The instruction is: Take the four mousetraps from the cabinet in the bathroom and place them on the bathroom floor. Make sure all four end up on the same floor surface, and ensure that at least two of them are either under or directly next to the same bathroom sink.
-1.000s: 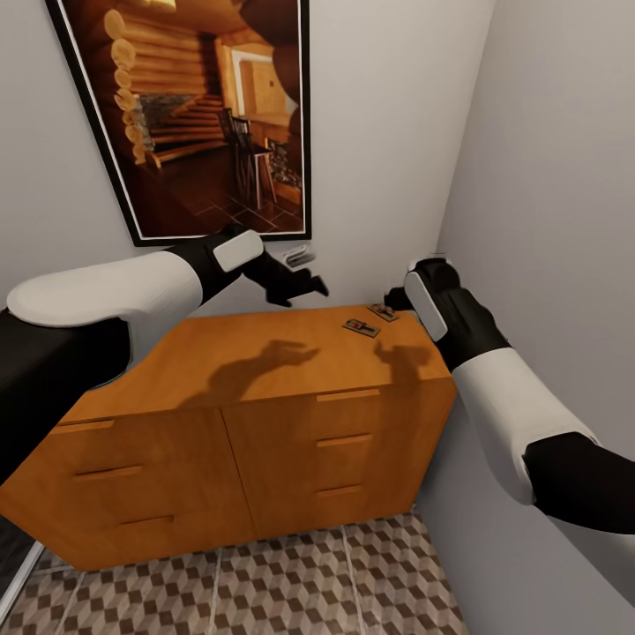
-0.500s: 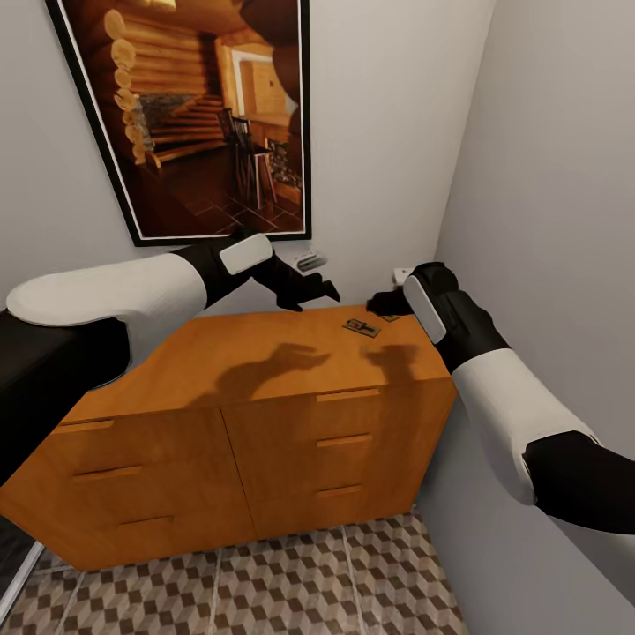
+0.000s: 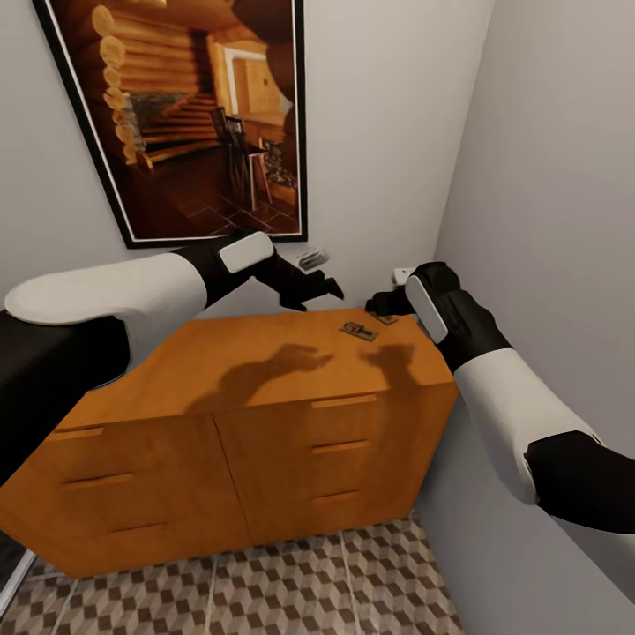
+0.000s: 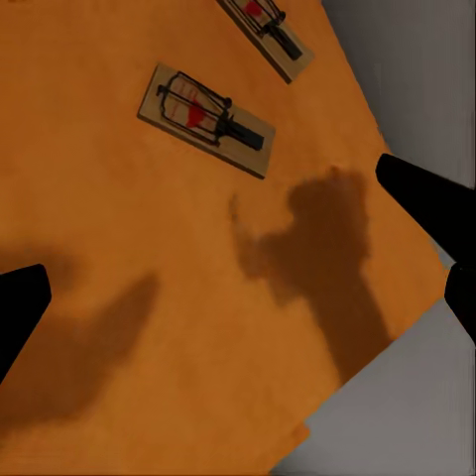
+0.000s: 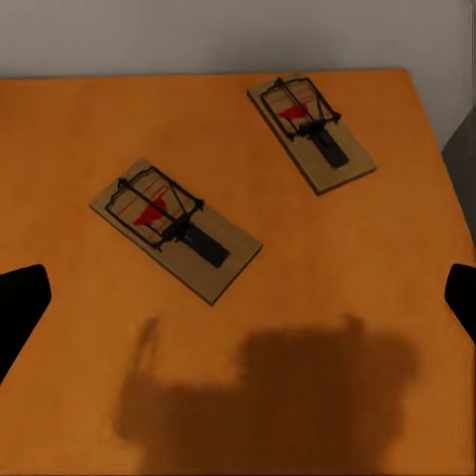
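Surroundings: framed cabin picture [image 3: 198, 115] on the wall behind the cabinet [image 3: 265, 423], side wall close on my right | mousetraps: two, [image 5: 177, 227] and [image 5: 310, 132], flat on the cabinet top near its far right corner, apart | left end effector [image 3: 322, 287] fingers wide, empty | right end effector [image 3: 377, 304] fingers wide, empty | cube-pattern bathroom floor [image 3: 265, 582] below.

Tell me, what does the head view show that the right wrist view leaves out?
The head view takes in the framed picture on the wall, the cabinet's drawer fronts, the patterned bathroom floor and both arms, with the left gripper above the cabinet. The right wrist view shows the traps' red bait patches and wire parts close up. Both show two mousetraps on the cabinet top.
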